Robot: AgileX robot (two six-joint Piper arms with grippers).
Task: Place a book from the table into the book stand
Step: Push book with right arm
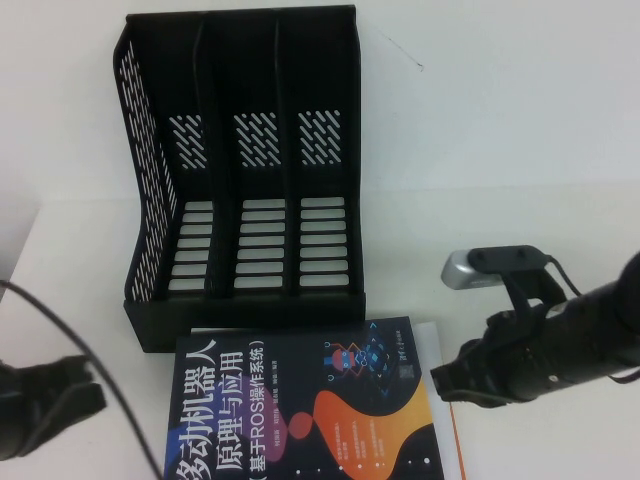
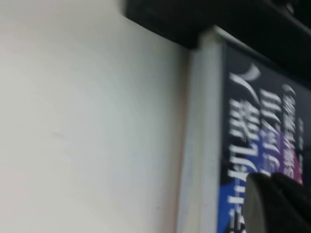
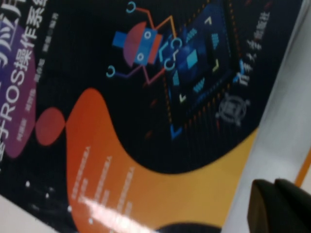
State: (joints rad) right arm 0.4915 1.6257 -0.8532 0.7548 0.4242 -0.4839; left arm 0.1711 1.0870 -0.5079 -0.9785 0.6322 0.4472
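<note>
The book (image 1: 300,410), dark navy with white Chinese title, orange and purple blobs and a robot graphic, lies flat on the white table (image 1: 500,150) in front of the book stand (image 1: 250,170). The stand is black with three upright slots that hold nothing. My left gripper (image 1: 75,400) is low at the near left, a little left of the book's left edge. In the left wrist view its fingers (image 2: 262,204) are shut and empty before the cover (image 2: 262,131). My right gripper (image 1: 450,380) hovers at the book's right edge, shut and empty (image 3: 277,206), beside the cover (image 3: 146,97).
A white book (image 1: 440,345) with an orange stripe lies under the dark book and sticks out on its right; it also shows in the right wrist view (image 3: 277,141). The stand's base (image 2: 218,19) almost touches the book's far edge. Bare table (image 2: 87,121) lies left of the book.
</note>
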